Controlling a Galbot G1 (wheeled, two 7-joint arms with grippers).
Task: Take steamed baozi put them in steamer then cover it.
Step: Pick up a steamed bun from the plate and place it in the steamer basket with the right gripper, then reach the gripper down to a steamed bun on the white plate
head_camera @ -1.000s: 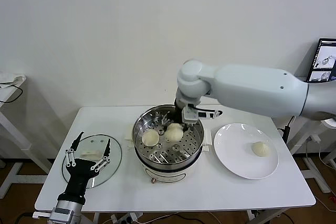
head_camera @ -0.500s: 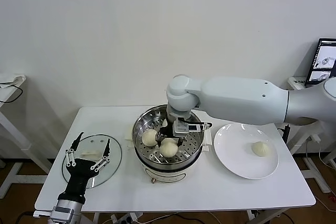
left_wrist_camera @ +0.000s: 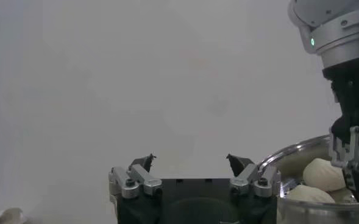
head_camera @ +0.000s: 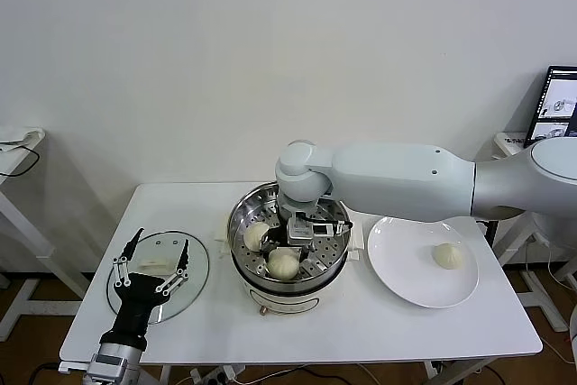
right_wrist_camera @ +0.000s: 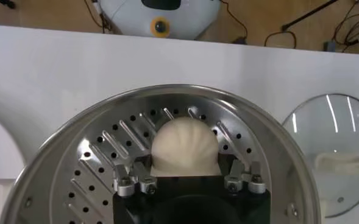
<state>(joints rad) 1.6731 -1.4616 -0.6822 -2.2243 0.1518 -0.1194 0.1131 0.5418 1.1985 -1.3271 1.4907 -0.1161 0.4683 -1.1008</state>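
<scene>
Second baozi (head_camera: 257,235) just beside; right gripper (head_camera: 287,253) reaches down into steamer (head_camera: 242,214), open around baozi (head_camera: 283,264); left gripper (head_camera: 151,262) spread above cover (head_camera: 200,270).

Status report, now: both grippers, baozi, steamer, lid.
Right gripper open around baozi inside steamer. Left gripper open, hovering over lid. One bun left on plate.

The right arm (head_camera: 406,178) is a smooth, glossy pale-grey shell with a rounded elbow joint; its wrist ends in silver metal with a small green light; the left gripper (left_wrist_camera: 191,164) has a black body, silver linkages with screws, and dark-tipped fingers (left_wrist_camera: 144,163).
</scene>
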